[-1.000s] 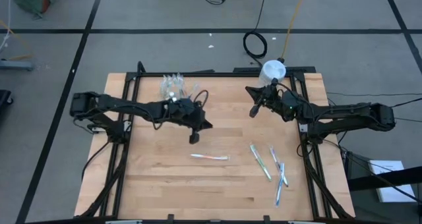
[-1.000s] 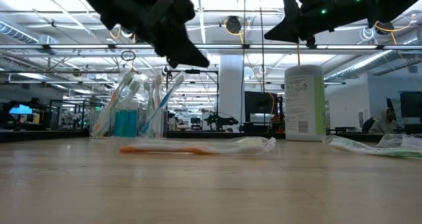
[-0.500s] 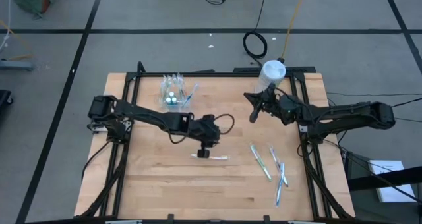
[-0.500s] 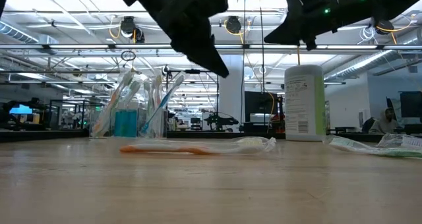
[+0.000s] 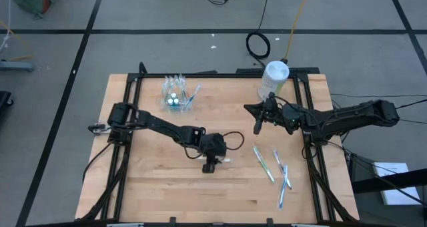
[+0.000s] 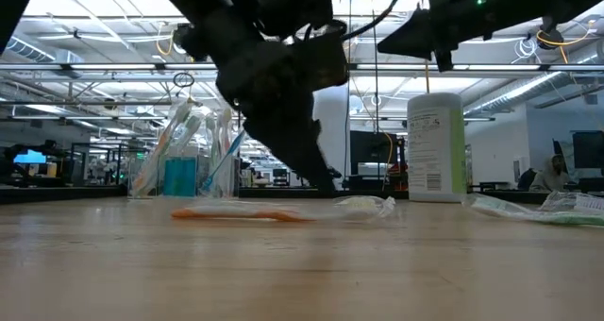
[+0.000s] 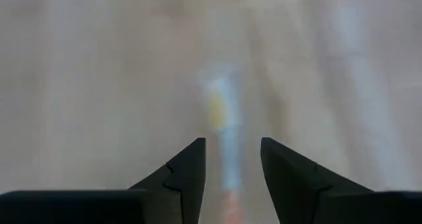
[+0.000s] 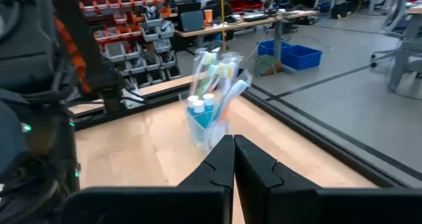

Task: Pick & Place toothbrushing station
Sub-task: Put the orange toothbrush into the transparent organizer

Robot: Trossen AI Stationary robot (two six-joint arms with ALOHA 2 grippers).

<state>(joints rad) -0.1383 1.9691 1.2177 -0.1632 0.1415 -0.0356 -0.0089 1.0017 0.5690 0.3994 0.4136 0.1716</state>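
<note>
The toothbrushing station, a clear cup (image 5: 176, 93) of toothbrushes and blue tubes, stands upright on its base at the table's far left; it also shows as the cup (image 8: 211, 102) in the right wrist view. A wrapped toothbrush (image 7: 221, 115) with an orange handle lies flat mid-table (image 6: 274, 211). My left gripper (image 5: 209, 163) hangs open just above it, pointing down, one finger on either side (image 7: 232, 151). My right gripper (image 5: 257, 125) hovers shut, high over the table's right half, in front of the white canister.
A white canister with a green label (image 5: 273, 75) stands at the far right. Several wrapped toothbrushes (image 5: 275, 168) lie scattered on the near right of the table. Black frame rails (image 5: 127, 153) run along the table's left and right sides.
My left gripper has travelled from beside the cup toward the table's near edge and to the right. It has come down over the wrapped toothbrush lying mid-table. My right gripper has shifted slightly toward the near edge. The toothbrush and the cup have not moved.
</note>
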